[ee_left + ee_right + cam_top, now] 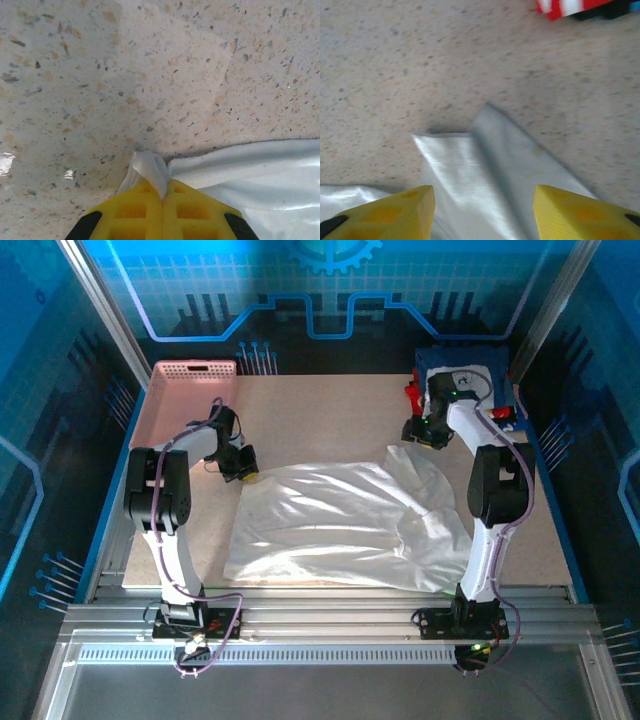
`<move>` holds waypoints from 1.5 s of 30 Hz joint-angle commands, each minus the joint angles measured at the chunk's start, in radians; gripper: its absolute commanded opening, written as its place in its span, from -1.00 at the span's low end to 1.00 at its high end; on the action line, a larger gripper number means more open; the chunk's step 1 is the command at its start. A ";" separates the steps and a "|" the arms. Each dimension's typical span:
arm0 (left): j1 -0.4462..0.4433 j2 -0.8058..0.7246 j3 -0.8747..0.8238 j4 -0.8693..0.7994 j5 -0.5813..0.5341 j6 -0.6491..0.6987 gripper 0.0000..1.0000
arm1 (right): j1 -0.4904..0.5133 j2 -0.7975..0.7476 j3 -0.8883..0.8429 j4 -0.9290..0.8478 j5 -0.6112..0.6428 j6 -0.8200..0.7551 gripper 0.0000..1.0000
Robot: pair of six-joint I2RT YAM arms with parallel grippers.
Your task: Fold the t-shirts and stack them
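A white t-shirt (340, 525) lies spread across the middle of the table, rumpled on its right side. My left gripper (243, 469) holds its far left corner; in the left wrist view the yellow jaws are shut on a pinch of white cloth (152, 170). My right gripper (418, 432) hovers over the shirt's far right corner with its jaws open. In the right wrist view that corner (485, 170) lies creased and folded over on the table between the parted yellow fingertips (415, 205). More t-shirts (462, 385), navy, white and red, are piled at the far right.
A pink lattice basket (185, 400) stands at the far left corner of the table. A red and white striped piece (570, 7) shows at the top edge of the right wrist view. Bare speckled tabletop (320, 420) lies between basket and pile.
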 commanded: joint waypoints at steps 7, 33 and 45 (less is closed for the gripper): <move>0.015 -0.033 -0.010 -0.008 0.020 0.010 -1.00 | -0.008 0.165 0.133 -0.092 0.007 -0.016 0.01; 0.027 -0.047 -0.004 -0.027 0.013 0.029 -1.00 | 0.008 0.274 0.217 -0.098 0.073 0.082 -1.00; 0.102 -0.080 0.006 -0.026 0.038 0.040 -1.00 | -0.021 0.190 0.317 -0.110 0.207 0.031 -1.00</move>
